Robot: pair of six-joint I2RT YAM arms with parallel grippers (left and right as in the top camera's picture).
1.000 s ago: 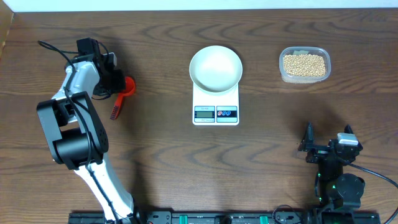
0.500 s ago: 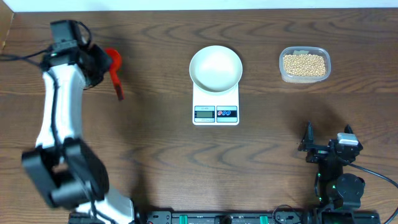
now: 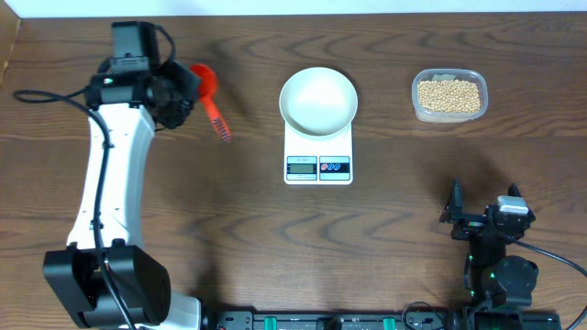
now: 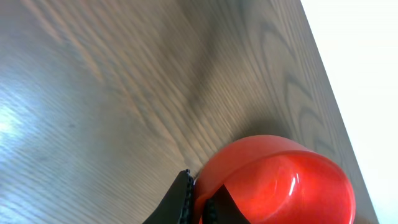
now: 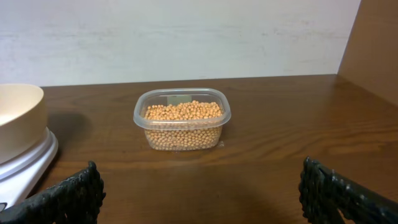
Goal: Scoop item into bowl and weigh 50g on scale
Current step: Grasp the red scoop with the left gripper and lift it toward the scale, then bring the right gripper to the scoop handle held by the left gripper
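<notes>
Table dark wood-grain, wall white; L pincer grips red scoop, R pincer spread.

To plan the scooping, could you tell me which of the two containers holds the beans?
The clear rectangular tub right of the scale; the round white bowl on the scale is empty.

1. Display of scale: digits too small to read from overhead.
2. Red scoop: left wrist view cuts it at the bottom edge, handle not in pic.
3. Left gripper: only dark finger tips show at the bottom edge, so the grip itself is hidden.
4. Bowl & scale: cut by the left edge in right wrist view.
5. Right gripper: fingers cut by the bottom edge.
</notes>
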